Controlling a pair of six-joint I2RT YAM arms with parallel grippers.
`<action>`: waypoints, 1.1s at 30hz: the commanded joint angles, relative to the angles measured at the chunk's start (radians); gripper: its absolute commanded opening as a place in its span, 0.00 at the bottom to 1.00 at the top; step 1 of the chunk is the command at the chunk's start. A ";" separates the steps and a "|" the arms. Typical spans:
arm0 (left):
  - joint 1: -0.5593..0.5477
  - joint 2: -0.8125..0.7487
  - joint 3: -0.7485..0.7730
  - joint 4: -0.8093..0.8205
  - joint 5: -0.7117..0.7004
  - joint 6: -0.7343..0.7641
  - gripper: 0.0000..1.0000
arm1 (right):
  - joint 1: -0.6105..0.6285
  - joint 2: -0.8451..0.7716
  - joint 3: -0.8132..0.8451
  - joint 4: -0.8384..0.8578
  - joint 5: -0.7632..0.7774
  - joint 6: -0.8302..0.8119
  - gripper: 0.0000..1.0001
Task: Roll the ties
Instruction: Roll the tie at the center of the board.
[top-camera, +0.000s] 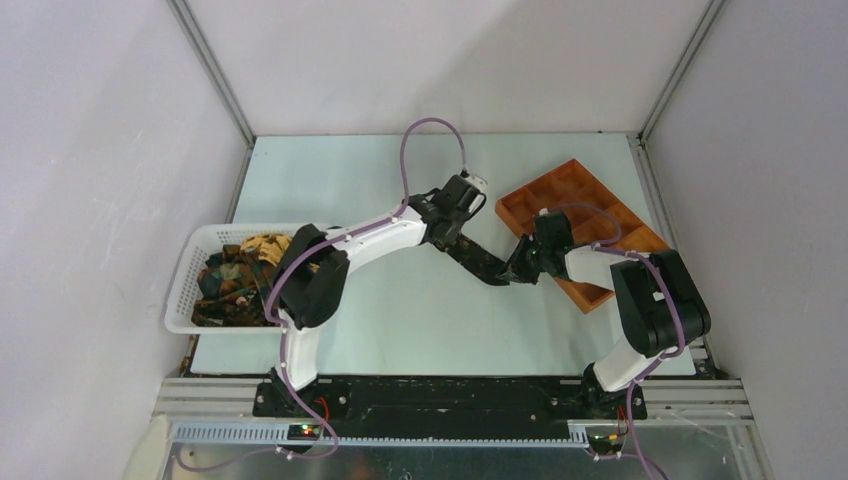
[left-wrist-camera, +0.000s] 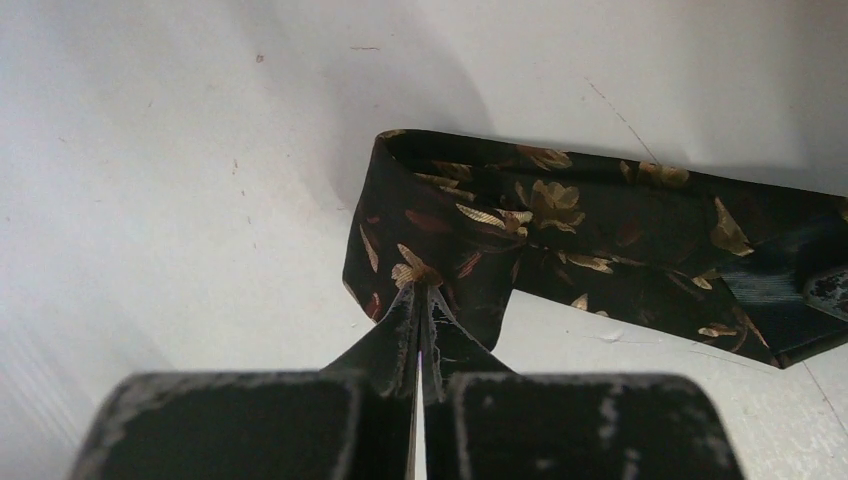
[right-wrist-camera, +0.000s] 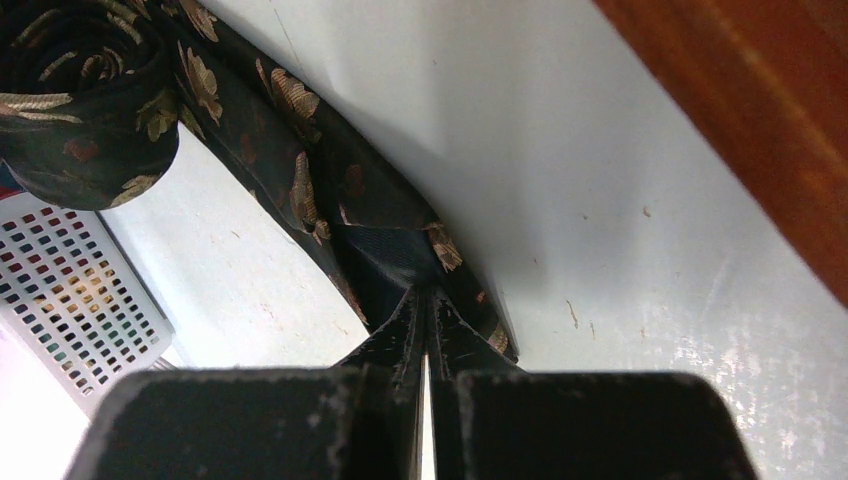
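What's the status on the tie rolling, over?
Left gripper shut on rolled end of tie. Right gripper shut on the other end. Tie stretched low between them. Tray close beside right gripper.

Robot lab cell: white panel walls (top-camera: 90, 150), aluminium frame rails (top-camera: 213, 72).

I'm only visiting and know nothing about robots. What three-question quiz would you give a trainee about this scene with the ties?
1. Where is the heap of spare ties? A) the white basket, B) a drawer, C) a bag.
2. True or false: the lone tie lies inside the white basket.
3. How many grippers pinch the lone tie?
Key: 1 A. 2 False. 3 Two: the left gripper and the right gripper, both shut on it.
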 joint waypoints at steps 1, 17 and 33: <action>-0.019 0.010 0.009 0.022 0.035 -0.024 0.00 | 0.000 0.020 -0.006 -0.056 0.049 -0.019 0.02; -0.075 0.059 0.023 0.020 0.079 -0.050 0.00 | -0.001 0.017 -0.006 -0.054 0.051 -0.018 0.02; -0.080 0.015 0.033 0.040 0.034 -0.072 0.00 | -0.001 -0.120 0.020 -0.080 0.071 -0.013 0.09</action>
